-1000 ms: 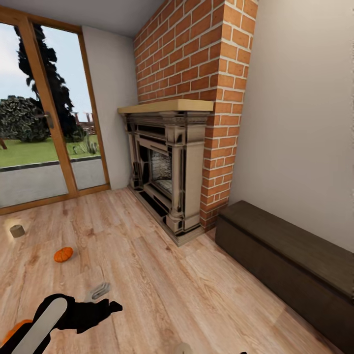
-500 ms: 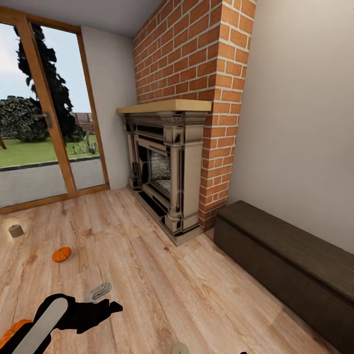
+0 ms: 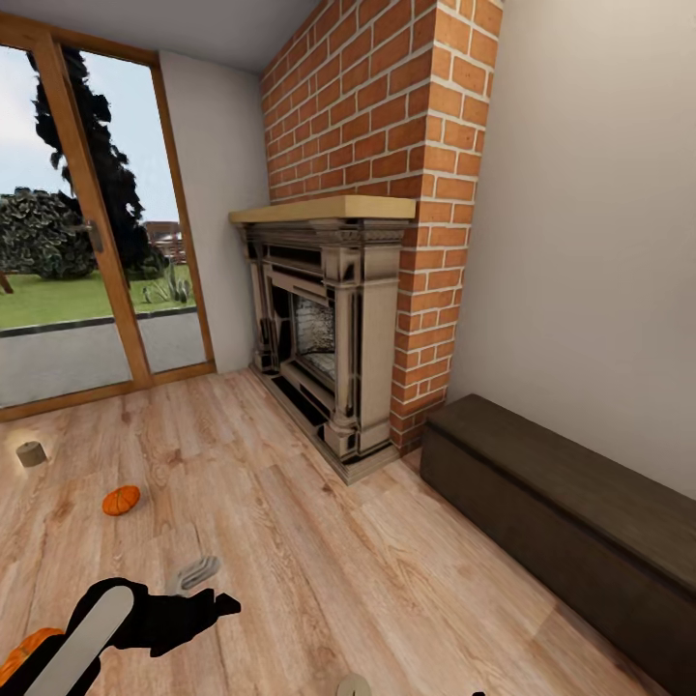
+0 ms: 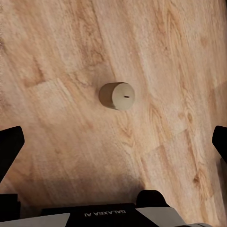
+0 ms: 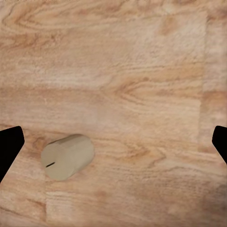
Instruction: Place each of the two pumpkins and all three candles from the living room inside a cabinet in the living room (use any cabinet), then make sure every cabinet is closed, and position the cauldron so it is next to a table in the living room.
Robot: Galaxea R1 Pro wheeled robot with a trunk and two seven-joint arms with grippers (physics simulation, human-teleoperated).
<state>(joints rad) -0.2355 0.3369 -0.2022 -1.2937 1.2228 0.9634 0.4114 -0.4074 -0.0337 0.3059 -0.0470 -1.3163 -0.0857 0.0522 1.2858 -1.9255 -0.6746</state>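
The wooden floor spread across the lower part of the head view, with the brick chimney and fireplace at centre and glass doors at the upper left. The cabinet, long, low and dark brown, stood shut against the wall at the lower right. My left arm reached in at the lower left; beside it at the bottom-left edge a pumpkin lay on the floor, another pumpkin further up at the left, and a candle above that, near the doors. My left fingers were spread wide and empty above a second candle standing upright. My right fingers were likewise wide apart, holding nothing, over a third candle standing on the boards.
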